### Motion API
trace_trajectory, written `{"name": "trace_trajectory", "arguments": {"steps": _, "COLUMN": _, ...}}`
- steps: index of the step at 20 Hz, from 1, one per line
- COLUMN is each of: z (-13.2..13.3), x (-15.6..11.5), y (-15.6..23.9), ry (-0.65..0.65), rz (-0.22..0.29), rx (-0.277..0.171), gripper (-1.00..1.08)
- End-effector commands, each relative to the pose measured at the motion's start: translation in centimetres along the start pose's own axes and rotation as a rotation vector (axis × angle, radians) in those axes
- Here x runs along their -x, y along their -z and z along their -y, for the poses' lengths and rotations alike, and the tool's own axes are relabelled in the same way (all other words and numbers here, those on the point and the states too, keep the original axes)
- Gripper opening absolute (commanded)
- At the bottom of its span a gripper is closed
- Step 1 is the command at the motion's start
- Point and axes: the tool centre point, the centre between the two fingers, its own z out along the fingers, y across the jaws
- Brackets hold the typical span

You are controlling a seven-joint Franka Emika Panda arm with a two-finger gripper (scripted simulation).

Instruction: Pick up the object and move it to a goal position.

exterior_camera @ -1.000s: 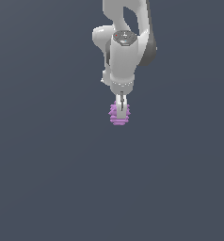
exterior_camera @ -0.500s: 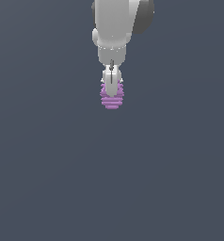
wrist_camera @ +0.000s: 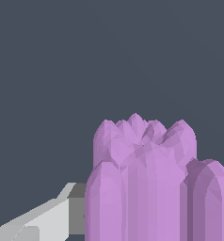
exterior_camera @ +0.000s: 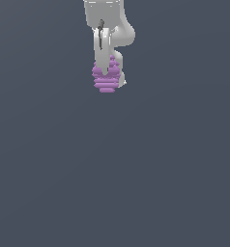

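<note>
Gripper (exterior_camera: 106,72): fingers closed onto the light-purple ridged object (exterior_camera: 106,83), pinching its upper part; object hangs beneath white arm (exterior_camera: 105,21).

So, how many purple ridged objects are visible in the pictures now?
1. The purple object sits between the fingers of the gripper, below the arm; the wrist view shows this same one close up. No others visible.

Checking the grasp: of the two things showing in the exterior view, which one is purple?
The ridged object, stacked in horizontal bands, hanging at the tool. The arm above it is white.
</note>
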Motion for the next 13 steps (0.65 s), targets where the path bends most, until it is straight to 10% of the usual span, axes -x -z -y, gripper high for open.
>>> {"name": "trace_trajectory", "arguments": {"steps": 1, "z": -0.2, "x": -0.6, "y": 1.7, "ry": 0.001, "rz": 0.0, "rx": 0.001, "gripper": -1.0}}
{"name": "trace_trajectory", "arguments": {"steps": 13, "z": -0.3, "x": -1.7, "y": 5.2, "ry": 0.002, "rz": 0.0, "rx": 0.001, "gripper": -1.0}}
